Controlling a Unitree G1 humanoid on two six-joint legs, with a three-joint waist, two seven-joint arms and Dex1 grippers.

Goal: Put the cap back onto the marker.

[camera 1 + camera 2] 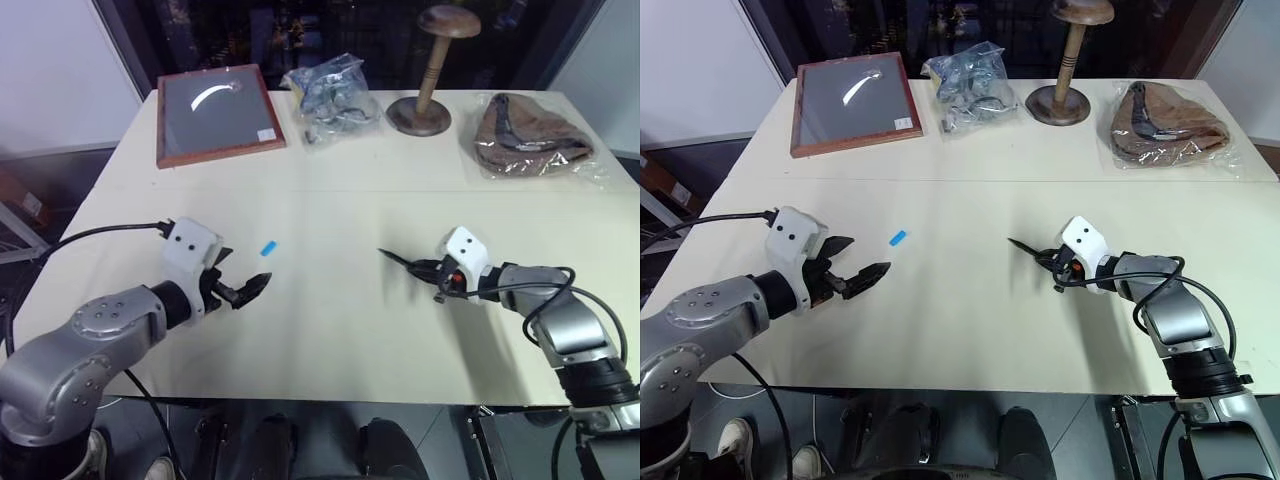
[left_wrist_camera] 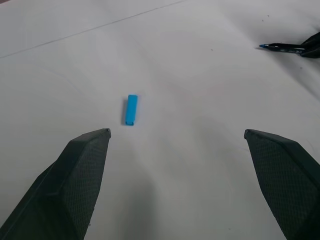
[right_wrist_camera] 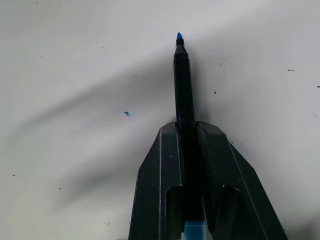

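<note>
The cap [image 1: 268, 248], a small light-blue tube, lies flat on the cream table [image 1: 330, 330] left of the middle. My left gripper [image 1: 243, 270] hovers just short of it, open wide and holding nothing; in the left wrist view the cap [image 2: 131, 109] lies beyond the gap, nearer one fingertip. My right gripper [image 1: 432, 268] is shut on the marker [image 1: 400, 260], a thin black pen. Its blue tip points toward the table's middle, low over the surface. In the right wrist view the marker [image 3: 183, 80] sticks straight out from between the closed fingers [image 3: 162, 165].
Along the far edge stand a wood-framed dark board [image 1: 215, 112], a clear bag of small parts [image 1: 330, 95], a wooden stand [image 1: 425, 100] and a brown item in plastic wrap [image 1: 530, 135]. A bare stretch of table separates the two grippers.
</note>
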